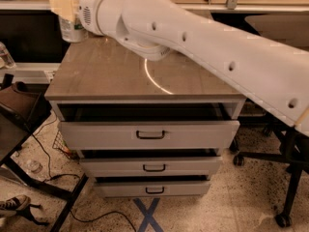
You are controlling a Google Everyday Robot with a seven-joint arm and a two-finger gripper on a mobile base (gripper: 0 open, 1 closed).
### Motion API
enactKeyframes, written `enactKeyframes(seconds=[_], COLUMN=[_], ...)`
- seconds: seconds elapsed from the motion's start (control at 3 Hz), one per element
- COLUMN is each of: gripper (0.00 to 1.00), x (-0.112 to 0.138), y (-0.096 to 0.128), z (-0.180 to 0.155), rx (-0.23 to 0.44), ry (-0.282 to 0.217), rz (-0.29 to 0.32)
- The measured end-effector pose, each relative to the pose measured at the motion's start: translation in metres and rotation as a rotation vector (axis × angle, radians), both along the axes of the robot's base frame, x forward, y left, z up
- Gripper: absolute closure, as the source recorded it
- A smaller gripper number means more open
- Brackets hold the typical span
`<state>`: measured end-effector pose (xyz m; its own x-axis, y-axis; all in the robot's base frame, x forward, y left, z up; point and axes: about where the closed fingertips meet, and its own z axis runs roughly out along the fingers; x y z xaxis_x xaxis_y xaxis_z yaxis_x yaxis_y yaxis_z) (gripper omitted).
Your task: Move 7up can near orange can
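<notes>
My gripper is at the top left, over the back left corner of the grey table top. It is shut on the 7up can, a pale can with green print that hangs below the beige fingers, held off the table. My white arm crosses the view from the right and covers the back of the table. The orange can is hidden behind the arm or out of view.
The table is a cabinet with three drawers, the top one slightly open. A dark chair base stands at the right. A black stand, cables and a shoe are on the floor at the left.
</notes>
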<state>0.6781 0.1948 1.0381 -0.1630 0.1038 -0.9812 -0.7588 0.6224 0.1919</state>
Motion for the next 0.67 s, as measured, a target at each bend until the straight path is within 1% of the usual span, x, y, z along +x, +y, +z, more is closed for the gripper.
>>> enactKeyframes(seconds=[0.33, 0.67], gripper=[1.0, 1.0], x=[0.022, 0.067], y=[0.029, 0.093], z=[-0.005, -0.043], rx=[0.004, -0.061], ry=[0.048, 0.084], rz=[0.002, 0.019])
